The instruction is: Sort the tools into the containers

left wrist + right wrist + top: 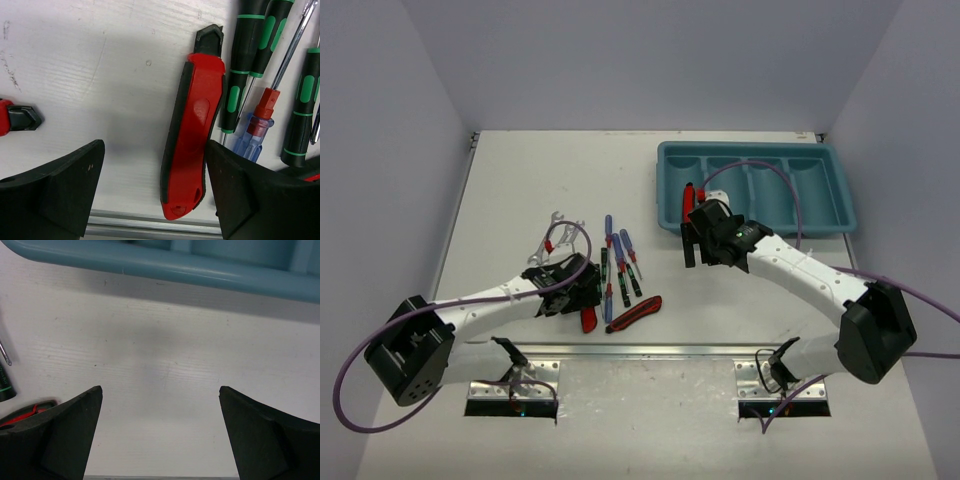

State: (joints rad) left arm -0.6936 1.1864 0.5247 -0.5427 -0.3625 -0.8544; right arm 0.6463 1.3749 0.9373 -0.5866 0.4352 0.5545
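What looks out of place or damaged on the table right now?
Nothing looks damaged or spilled. The screwdrivers lie in a loose, overlapping cluster; a red utility knife lies flat inside the open left gripper. One red-and-black tool sits at the tray's leftmost compartment, partly hidden by the right arm.
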